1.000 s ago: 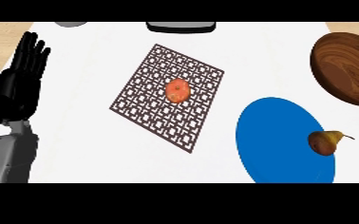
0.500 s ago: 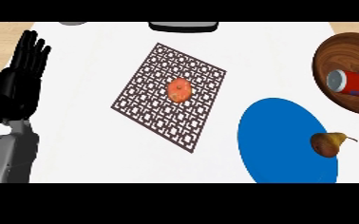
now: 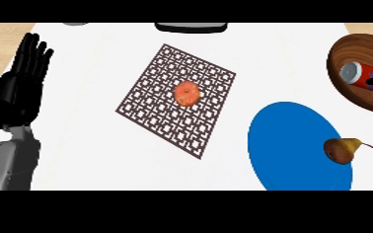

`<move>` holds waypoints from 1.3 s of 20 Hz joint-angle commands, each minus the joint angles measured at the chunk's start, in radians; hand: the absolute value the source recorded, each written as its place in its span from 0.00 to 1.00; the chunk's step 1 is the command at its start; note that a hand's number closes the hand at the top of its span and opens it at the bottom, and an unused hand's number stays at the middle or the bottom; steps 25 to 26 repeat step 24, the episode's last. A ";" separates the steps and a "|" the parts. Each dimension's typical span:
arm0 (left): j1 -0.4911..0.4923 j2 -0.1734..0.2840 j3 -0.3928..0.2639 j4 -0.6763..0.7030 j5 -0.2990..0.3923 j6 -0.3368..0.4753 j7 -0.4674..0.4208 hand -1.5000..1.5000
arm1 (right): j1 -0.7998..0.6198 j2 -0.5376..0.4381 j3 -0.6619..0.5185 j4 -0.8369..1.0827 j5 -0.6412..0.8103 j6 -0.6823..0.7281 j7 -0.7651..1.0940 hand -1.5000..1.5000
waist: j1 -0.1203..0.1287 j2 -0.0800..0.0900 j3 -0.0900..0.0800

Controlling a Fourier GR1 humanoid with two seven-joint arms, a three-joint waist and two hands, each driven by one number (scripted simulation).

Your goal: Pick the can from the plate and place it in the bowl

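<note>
The left hand [image 3: 22, 86] rests at the white tabletop's [image 3: 87, 143] left edge, fingers straight and holding nothing. The red can [image 3: 358, 74] lies in the wooden bowl [image 3: 342, 59] at the right edge. A pear [image 3: 342, 149] sits on the blue plate [image 3: 287, 148]. An orange fruit [image 3: 187, 93] lies on the patterned mat [image 3: 157, 108] mid-table.

At the middle of your tabletop [image 3: 109, 168] lies a mat [image 3: 157, 86], and a fruit [image 3: 187, 93] sits on its centre. To the right of the mat and nearer you lies the plate [image 3: 291, 148], with a pear [image 3: 342, 149] on its right part. Behind the plate, at the right edge, stands the bowl [image 3: 342, 61], and the can [image 3: 358, 74] lies on its side in it. Your left hand [image 3: 22, 86] rests at the left edge, well apart from the mat.
</note>
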 commanded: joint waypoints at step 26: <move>0.012 -0.023 0.003 -0.040 0.003 0.025 0.022 0.50 | 0.336 -0.373 -0.375 0.115 -0.336 0.247 -0.169 0.00 | -0.022 0.004 0.011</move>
